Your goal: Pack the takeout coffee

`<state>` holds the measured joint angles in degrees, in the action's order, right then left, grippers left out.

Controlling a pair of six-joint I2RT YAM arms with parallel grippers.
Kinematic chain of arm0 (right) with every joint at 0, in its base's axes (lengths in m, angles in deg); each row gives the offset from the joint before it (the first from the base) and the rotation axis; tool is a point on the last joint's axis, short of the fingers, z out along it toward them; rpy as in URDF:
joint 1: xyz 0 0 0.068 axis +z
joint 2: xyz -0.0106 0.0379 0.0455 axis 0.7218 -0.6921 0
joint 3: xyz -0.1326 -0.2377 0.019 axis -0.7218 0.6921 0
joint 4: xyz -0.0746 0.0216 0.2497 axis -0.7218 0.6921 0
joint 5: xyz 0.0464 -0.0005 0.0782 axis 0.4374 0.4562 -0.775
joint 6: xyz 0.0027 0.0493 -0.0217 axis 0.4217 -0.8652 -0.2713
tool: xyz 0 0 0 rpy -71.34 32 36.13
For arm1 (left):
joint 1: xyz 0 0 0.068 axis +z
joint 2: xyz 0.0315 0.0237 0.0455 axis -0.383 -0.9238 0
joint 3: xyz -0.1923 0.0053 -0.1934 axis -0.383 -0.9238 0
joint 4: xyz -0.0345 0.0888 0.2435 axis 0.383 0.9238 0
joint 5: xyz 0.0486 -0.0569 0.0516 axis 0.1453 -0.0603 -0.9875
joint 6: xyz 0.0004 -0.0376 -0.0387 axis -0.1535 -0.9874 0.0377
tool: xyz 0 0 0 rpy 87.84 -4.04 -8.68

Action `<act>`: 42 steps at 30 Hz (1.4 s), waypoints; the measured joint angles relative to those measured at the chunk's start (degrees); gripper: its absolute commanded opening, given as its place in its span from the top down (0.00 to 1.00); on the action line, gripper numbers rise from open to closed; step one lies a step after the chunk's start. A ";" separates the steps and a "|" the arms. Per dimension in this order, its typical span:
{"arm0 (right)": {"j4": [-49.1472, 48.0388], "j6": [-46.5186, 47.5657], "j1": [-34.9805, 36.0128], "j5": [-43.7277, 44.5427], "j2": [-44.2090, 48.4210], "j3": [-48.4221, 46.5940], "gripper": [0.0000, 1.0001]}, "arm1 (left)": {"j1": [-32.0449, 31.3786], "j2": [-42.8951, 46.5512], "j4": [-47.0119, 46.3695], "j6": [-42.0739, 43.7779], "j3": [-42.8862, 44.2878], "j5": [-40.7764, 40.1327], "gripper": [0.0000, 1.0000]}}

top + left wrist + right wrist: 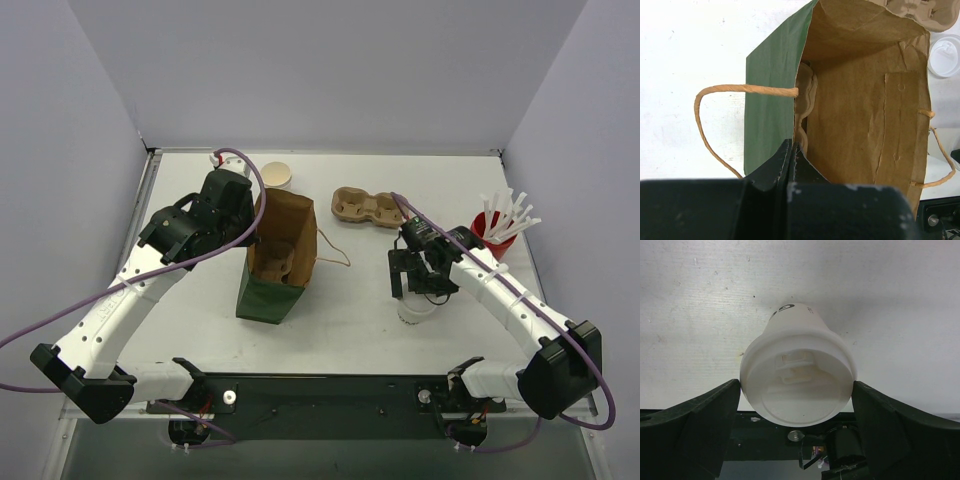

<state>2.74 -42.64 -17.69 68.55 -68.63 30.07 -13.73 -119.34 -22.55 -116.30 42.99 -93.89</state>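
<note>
The takeout coffee [797, 385] is a white paper cup with a white lid, standing on the table right of centre [417, 310]. My right gripper [797, 390] straddles it from above. One finger [715, 410] touches the lid's left side and the other touches its right side. A green paper bag [278, 262], brown inside, stands open at the centre left. My left gripper [792, 146] is shut on the left rim of the bag [775, 100] and holds its mouth open. A beige cardboard shape [806, 95] lies inside the bag.
A brown two-hole cup carrier [367, 208] lies behind the coffee. A red cup of white straws [497, 232] stands at the right. An open cup [276, 176] sits behind the bag. The bag's twine handles [710, 115] hang outward on both sides.
</note>
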 measured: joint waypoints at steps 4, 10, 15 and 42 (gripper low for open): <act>-0.48 0.02 -0.79 -0.63 0.17 0.44 0.16 | -0.02 0.00 0.00 0.00 0.00 0.00 1.00; -1.36 0.00 -2.75 -2.29 1.90 1.42 0.19 | -0.02 -0.02 0.00 0.00 0.00 0.00 1.00; -1.51 0.02 -3.37 -2.97 2.47 1.79 0.19 | -0.02 -0.02 0.00 0.00 0.00 0.00 1.00; -1.95 -0.22 -3.37 -3.21 3.19 2.49 0.37 | -0.02 -0.57 -0.02 -0.26 0.00 0.04 1.00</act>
<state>0.79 -42.85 -21.06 65.33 -65.43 32.57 -13.75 -119.90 -22.57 -116.56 42.99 -93.85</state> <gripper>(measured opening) 0.727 0.022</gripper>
